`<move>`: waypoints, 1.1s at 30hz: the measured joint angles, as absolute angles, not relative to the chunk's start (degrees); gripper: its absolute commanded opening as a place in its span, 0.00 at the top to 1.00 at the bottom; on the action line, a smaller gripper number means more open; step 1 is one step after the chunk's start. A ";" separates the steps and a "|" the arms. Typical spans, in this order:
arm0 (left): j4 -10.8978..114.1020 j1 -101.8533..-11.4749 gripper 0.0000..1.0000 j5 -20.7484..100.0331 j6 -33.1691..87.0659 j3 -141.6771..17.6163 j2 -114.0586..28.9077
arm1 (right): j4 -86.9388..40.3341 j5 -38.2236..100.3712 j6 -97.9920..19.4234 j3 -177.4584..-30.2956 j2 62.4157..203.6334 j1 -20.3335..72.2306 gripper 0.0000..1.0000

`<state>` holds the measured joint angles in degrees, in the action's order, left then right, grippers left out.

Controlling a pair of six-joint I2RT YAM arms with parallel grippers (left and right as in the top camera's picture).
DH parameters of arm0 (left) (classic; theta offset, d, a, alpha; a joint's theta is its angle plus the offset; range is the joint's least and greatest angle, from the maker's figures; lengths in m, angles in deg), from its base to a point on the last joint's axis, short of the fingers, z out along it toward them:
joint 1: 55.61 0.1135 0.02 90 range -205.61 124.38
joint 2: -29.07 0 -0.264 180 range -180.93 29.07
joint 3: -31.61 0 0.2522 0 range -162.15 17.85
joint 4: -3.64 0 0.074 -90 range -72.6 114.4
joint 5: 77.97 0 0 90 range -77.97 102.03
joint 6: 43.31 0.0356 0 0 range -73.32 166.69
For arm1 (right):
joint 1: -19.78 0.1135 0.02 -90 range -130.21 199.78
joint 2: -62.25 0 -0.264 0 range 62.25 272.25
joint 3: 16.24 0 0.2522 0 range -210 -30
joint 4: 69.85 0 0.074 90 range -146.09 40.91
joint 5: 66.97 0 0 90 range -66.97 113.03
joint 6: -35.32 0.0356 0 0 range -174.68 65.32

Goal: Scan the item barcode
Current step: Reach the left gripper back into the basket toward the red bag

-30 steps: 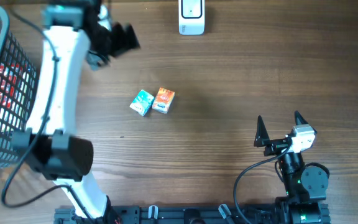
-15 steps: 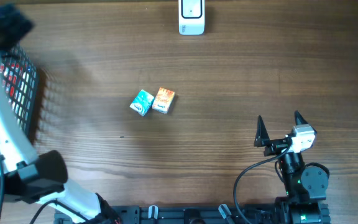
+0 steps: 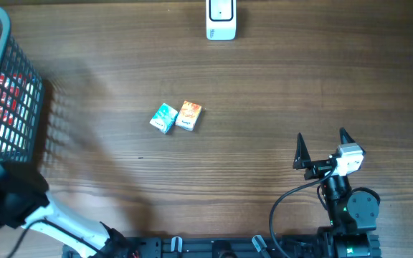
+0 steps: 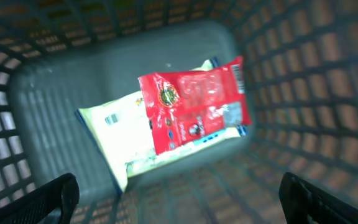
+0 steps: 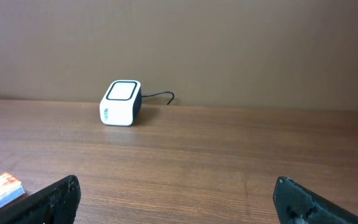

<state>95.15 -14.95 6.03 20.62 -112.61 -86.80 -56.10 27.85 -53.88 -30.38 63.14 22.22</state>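
Only the left wrist view sees into the basket (image 4: pixel 303 93) at ten o'clock: a red packet (image 4: pixel 194 102) atop a white packet (image 4: pixel 120 134) (overhead catches just red through mesh). Bare table (image 3: pixel 278 93) separates the twelve-o'clock scanner (image 3: pixel 221 20) from two boxes (image 3: pixel 189 115) near centre. Left gripper (image 4: pixel 179 202) gapes wide above the packets, empty; right gripper (image 3: pixel 322 140), five o'clock, likewise.

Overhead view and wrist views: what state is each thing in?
basket: upright, two packets inside.
white packet: flat on basket floor, partly covered.
red packet: flat, atop the white packet.
orange box: lying on table.
teal box: lying on table beside orange box.
scanner: standing at table's far edge.
left gripper: open, empty, over basket.
right gripper: open, empty.
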 measured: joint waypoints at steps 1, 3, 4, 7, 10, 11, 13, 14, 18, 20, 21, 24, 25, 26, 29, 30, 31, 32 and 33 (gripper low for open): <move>94.80 -14.21 0.00 6.73 20.64 -112.61 -88.57 | -56.12 27.87 -53.88 -30.38 63.14 22.22 0.00; 94.41 -13.09 0.00 8.21 20.66 -112.61 -91.39 | -56.12 27.85 -53.88 -30.38 63.14 22.22 0.00; 94.21 -12.68 0.00 8.96 20.75 -112.56 -92.53 | -56.10 27.85 -53.88 -30.38 63.14 22.22 0.00; 93.14 -11.32 0.00 12.85 23.55 -112.54 -96.31 | -56.10 27.85 -53.88 -30.38 63.14 22.22 0.00; 92.57 -10.64 0.00 15.95 26.19 -112.52 -99.15 | -56.10 27.85 -53.88 -30.38 63.14 22.22 0.00; 92.35 -10.56 0.00 16.71 26.85 -112.52 -100.11 | -56.10 27.85 -53.88 -30.38 63.14 22.22 0.00; 92.22 -10.54 0.00 17.68 27.64 -112.52 -101.62 | -56.10 27.85 -53.88 -30.38 63.14 22.22 0.00; 92.09 -10.56 0.00 17.96 27.96 -112.52 -102.28 | -56.10 27.85 -53.88 -30.38 63.14 22.22 0.00; 90.61 -10.56 0.00 18.81 30.43 -112.52 -105.36 | -56.10 27.85 -53.88 -30.38 63.14 22.22 0.00; 89.82 -10.54 0.00 18.86 31.44 -112.52 -106.61 | -56.10 27.85 -53.88 -30.38 63.14 22.22 0.00; 89.43 -10.54 0.00 18.94 31.79 -112.52 -107.00 | -56.12 27.85 -53.88 -30.38 63.14 22.22 0.00; 88.79 -10.54 0.00 18.99 32.77 -112.52 -107.98 | -56.10 27.85 -53.88 -30.38 63.14 22.22 0.00; 88.62 -10.54 0.00 19.01 32.90 -112.52 -108.64 | -56.10 27.85 -53.88 -30.38 63.14 22.22 0.00; 88.31 -10.54 0.00 18.99 32.97 -112.50 -108.75 | -56.10 27.85 -53.88 -30.38 63.14 22.22 0.00; 86.23 -10.56 0.00 18.99 33.14 -111.78 -108.77 | -56.10 27.85 -53.88 -30.38 63.14 22.22 0.00; 85.51 -10.54 0.00 18.99 33.14 -111.43 -108.77 | -56.10 27.85 -53.88 -30.38 63.14 22.22 0.00; 84.92 -10.54 0.00 18.99 33.17 -110.99 -108.77 | -56.10 27.85 -53.88 -30.38 63.14 22.22 0.00; 84.38 -10.54 0.00 18.99 33.17 -110.60 -108.77 | -56.12 27.85 -53.88 -30.38 63.14 22.22 0.00; 84.11 -10.54 0.00 18.99 33.17 -110.38 -108.77 | -56.10 27.85 -53.88 -30.38 63.14 22.22 0.01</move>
